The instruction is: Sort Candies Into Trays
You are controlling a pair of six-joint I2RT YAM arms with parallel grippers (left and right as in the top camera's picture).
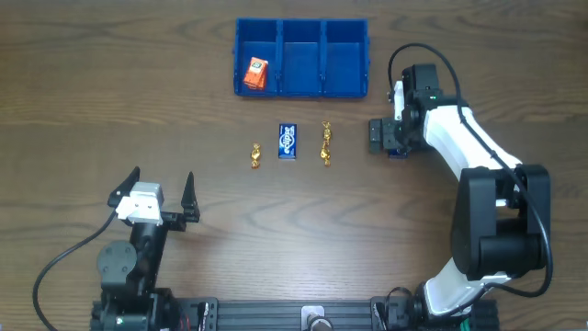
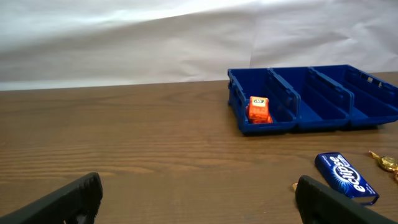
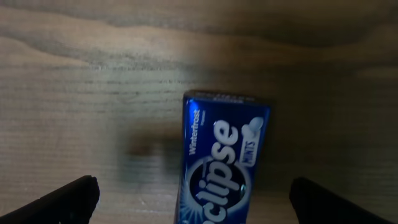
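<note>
The right gripper (image 3: 194,190) hangs close over the table (image 3: 74,93) with its fingers wide apart, clamped on nothing. A blue mint pack (image 3: 225,155) lies flat on the wood right beneath it, between the two fingers and touching neither. The pack's near end is cut off by the wrist view's edge. From above the gripper covers nearly all of it, leaving a sliver of blue at the gripper's edge.

The left gripper (image 1: 161,196) sits close to its own base at the left front of the table, fingers likewise spread wide and empty, well apart from every candy.

Farther out, a row lies across the middle of the table: a small gold candy (image 1: 256,154), a second mint pack (image 1: 288,141), then gold candies (image 1: 325,145) bunched so close that their count is hard to tell. The right gripper is near this end of the row. In the left wrist view a finger hides most of the small gold candy.

Farthest off stands a blue tray (image 1: 301,22) of three compartments side by side. An orange candy box (image 1: 256,74) lies tilted in its leftmost compartment.
</note>
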